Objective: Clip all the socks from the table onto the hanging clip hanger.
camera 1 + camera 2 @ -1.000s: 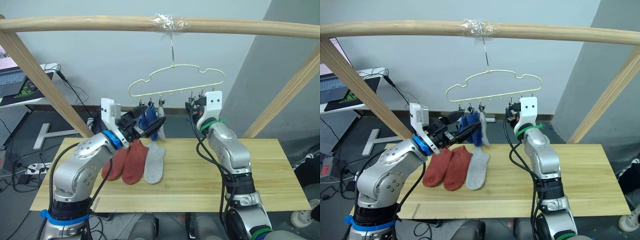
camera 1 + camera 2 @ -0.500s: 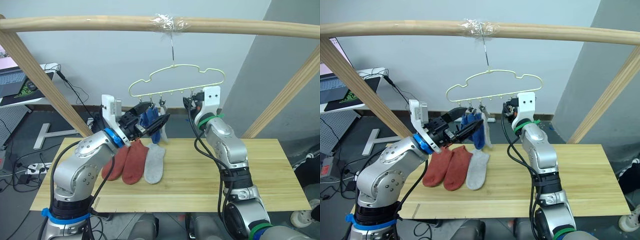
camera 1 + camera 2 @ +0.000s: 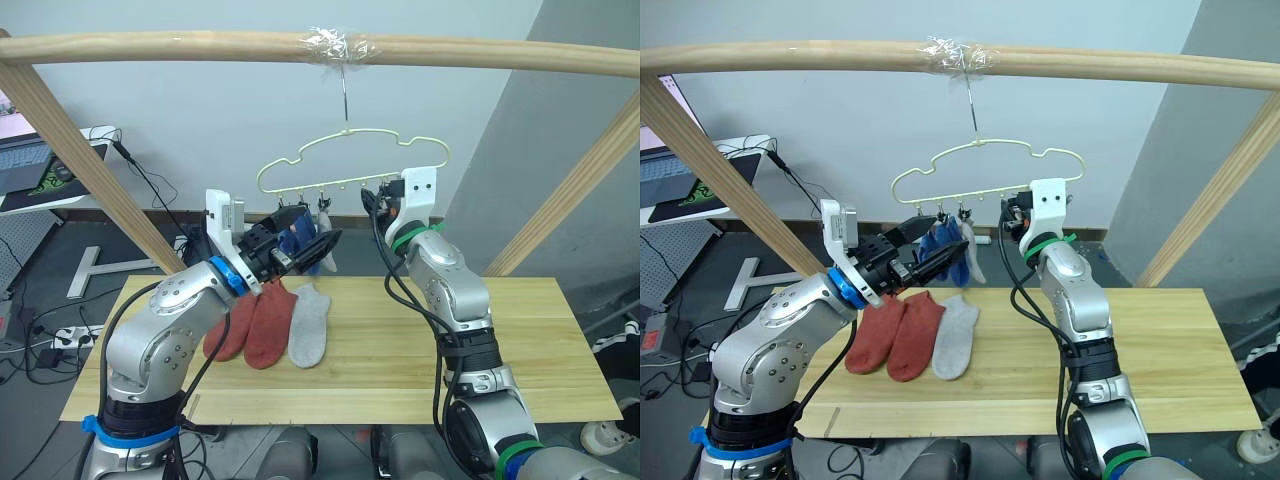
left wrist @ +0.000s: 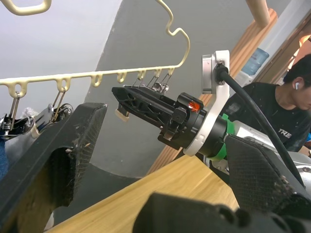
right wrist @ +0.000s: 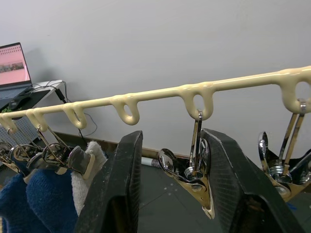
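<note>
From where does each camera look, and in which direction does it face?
Left and right eye views: on the head, facing forward and down at the table, socks and clip hanger; both arms show.
Left wrist view: on the left wrist, facing the right gripper.
Right wrist view: on the right wrist, facing a clip between its open jaws.
Every view shows the hanger.

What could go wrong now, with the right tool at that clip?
1. The hanger hangs from one hook, so a push from the right tool could swing it and slip the clip from between the fingers.
2. The left tool sits close to the hung blue socks; a swing could brush them.
3. Three socks lie unclipped on the table.
</note>
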